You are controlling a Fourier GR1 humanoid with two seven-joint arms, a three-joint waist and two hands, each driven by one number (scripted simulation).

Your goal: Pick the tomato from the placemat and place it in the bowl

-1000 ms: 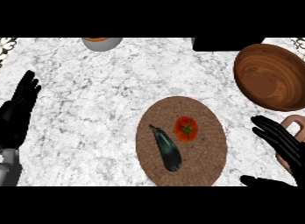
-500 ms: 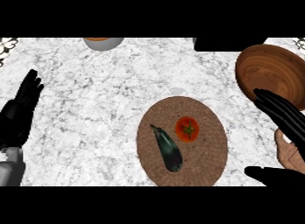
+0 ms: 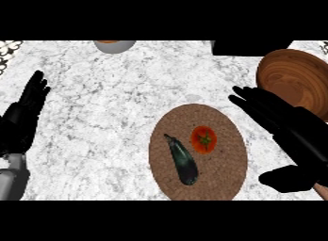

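Head view: tomato (image 3: 203, 139) on placemat (image 3: 198, 153) beside eggplant (image 3: 182, 160); right hand (image 3: 295, 141) right of placemat, fingers straight, empty; left hand (image 3: 20, 117) open.

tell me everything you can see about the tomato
The tomato is small, round and orange-red, with a green star-shaped stem cap facing up. It lies on the brown woven placemat, toward its upper middle, just right of the dark eggplant, apart from it or nearly touching. Nothing holds it: the right hand is open to its right, fingers straight, not touching. The wooden bowl sits up and right of it.
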